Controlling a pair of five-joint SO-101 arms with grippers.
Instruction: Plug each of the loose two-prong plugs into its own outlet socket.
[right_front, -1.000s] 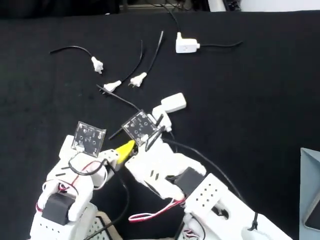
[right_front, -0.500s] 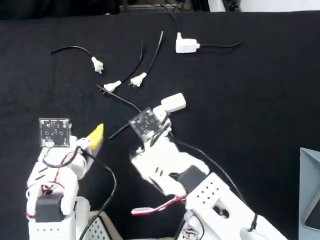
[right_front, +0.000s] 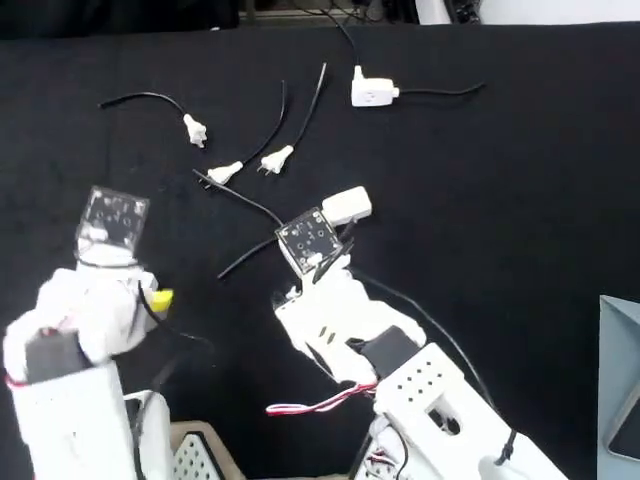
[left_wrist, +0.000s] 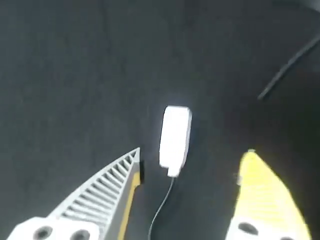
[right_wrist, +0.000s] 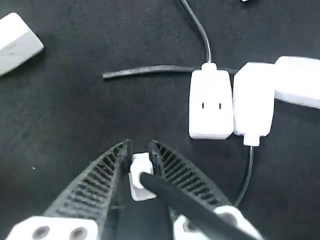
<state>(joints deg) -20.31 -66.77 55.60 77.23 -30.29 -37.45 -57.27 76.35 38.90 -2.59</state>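
My right gripper (right_wrist: 139, 146) is shut on a small white two-prong plug (right_wrist: 140, 176) with a black cord. Just ahead of it lies a white outlet socket (right_wrist: 211, 105), its two slots facing up. A second white socket body (right_wrist: 254, 107) lies beside that one. In the high view the right arm (right_front: 340, 320) stands mid-table by a white outlet block (right_front: 347, 205). Three loose plugs (right_front: 277, 158) (right_front: 225, 172) (right_front: 194, 129) lie farther back. My left gripper (left_wrist: 195, 152) is open above the cloth, with a white oblong piece (left_wrist: 175, 135) on a thin cord beyond its fingertips.
Another white outlet (right_front: 373, 90) with a cord lies at the back of the black cloth. A white block (right_wrist: 15, 42) sits off to one side of the right gripper. Black cords (right_front: 300, 105) trail across the middle. A grey box edge (right_front: 620, 380) shows at the right.
The left arm has swung away to the left, leaving the middle. The right arm has edged forward toward the white outlet block with the plug still held.
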